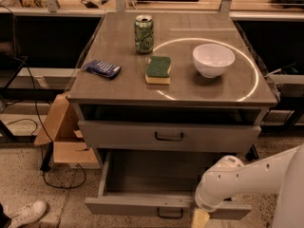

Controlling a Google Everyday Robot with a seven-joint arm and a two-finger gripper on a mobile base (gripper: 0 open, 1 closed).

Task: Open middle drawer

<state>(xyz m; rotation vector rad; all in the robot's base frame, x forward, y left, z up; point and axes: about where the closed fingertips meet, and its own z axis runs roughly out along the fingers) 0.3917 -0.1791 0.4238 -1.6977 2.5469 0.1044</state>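
The middle drawer (137,206) of the grey cabinet stands pulled well out, and its empty inside shows. Its small dark loop handle (169,214) is at the centre of the front. The drawer above it (118,136) is pushed in. My white arm (247,179) comes in from the lower right. My gripper (200,218) is at the bottom edge of the view, against the pulled-out front just right of the handle. Most of the gripper is cut off by the frame edge.
On the cabinet top (118,87) are a green can (144,33), a green-and-yellow sponge (158,70), a white bowl (213,59) and a blue packet (102,69). A cardboard box (61,137) and cables lie on the floor at left. A white shoe (24,213) is at the lower left.
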